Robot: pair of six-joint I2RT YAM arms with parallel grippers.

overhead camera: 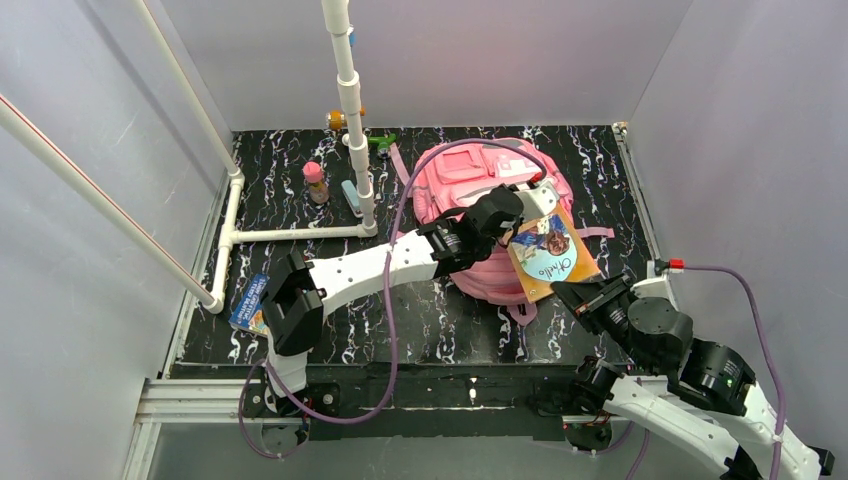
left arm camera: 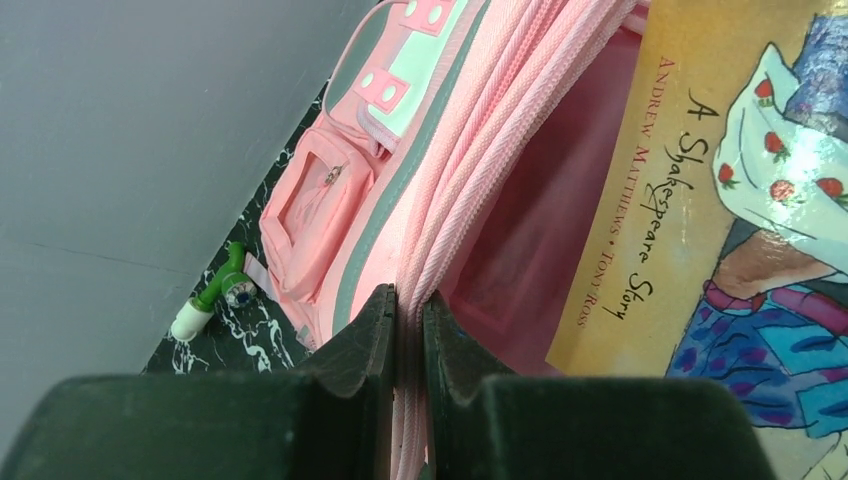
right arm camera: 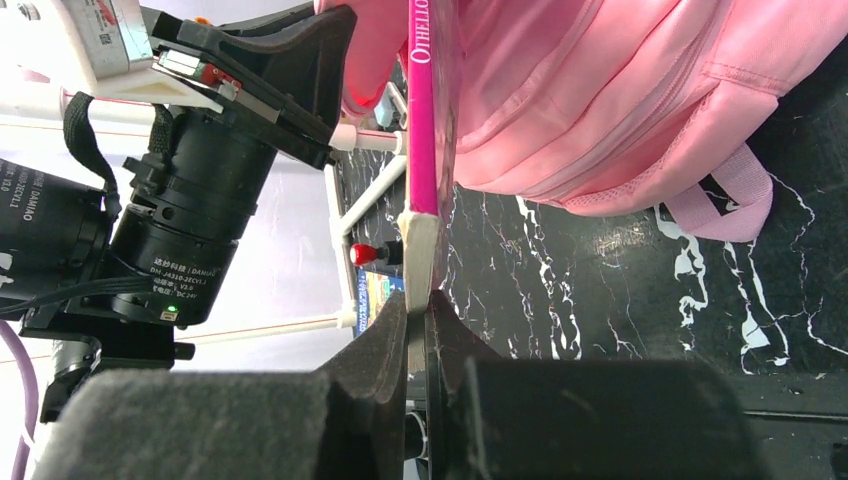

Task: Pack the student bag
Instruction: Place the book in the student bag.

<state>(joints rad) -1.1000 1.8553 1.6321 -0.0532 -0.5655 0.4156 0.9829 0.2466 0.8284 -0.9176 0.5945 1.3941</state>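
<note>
The right fingers (right arm camera: 398,320) sit closest, pressed onto the bottom edge of a thin picture book (overhead camera: 548,255), whose pink spine stands upright between them. The book's far end leans into the open mouth of the student bag (overhead camera: 470,175), which lies on the black marbled tabletop (overhead camera: 440,320), right of centre. The left fingers (left arm camera: 383,322) pinch the bag's pink zip rim, just beside the book's cover.

a lab test cell: plain grey walls (overhead camera: 450,60), white pipe frame (overhead camera: 350,100), black marbled table (overhead camera: 450,320).
</note>
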